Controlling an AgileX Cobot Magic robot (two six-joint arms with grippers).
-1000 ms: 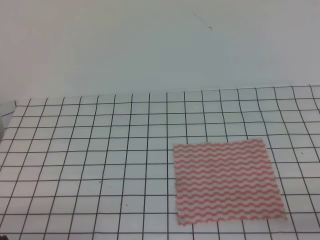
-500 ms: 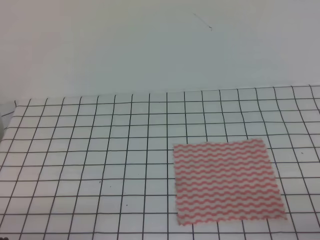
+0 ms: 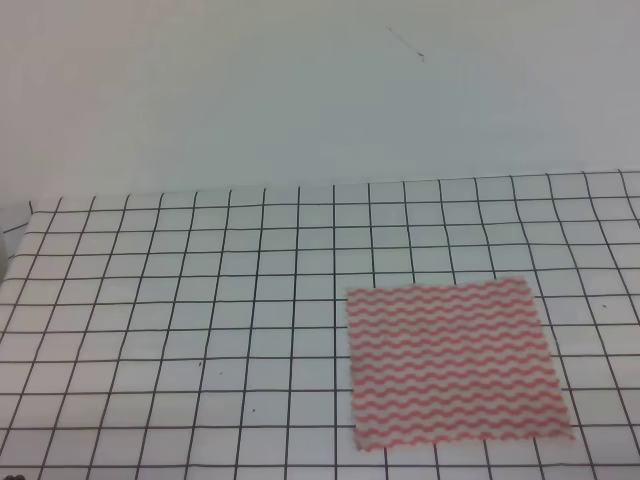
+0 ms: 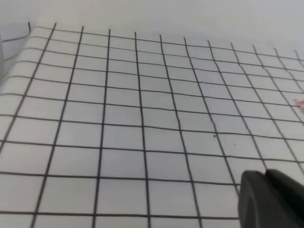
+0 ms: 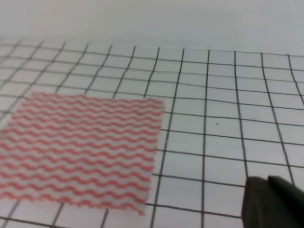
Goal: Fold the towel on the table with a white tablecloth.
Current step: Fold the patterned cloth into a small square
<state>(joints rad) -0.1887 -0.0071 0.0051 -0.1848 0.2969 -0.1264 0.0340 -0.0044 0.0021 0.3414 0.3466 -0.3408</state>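
Note:
The towel [image 3: 452,362], pink-red and white in wavy stripes, lies flat and unfolded on the right half of the table, over the white tablecloth [image 3: 180,300] with its black grid. In the right wrist view the towel [image 5: 80,147] fills the left side, and a dark finger [image 5: 273,202] of my right gripper shows at the bottom right, apart from the cloth. In the left wrist view a dark finger [image 4: 270,199] of my left gripper sits over bare tablecloth [image 4: 118,118], with a sliver of towel [image 4: 300,103] at the right edge. Only a tiny dark tip of my left arm appears in the exterior view, at the bottom left corner.
A plain pale wall [image 3: 300,90] rises behind the table's far edge. The tablecloth's left corner [image 4: 19,38] drops off at the upper left of the left wrist view.

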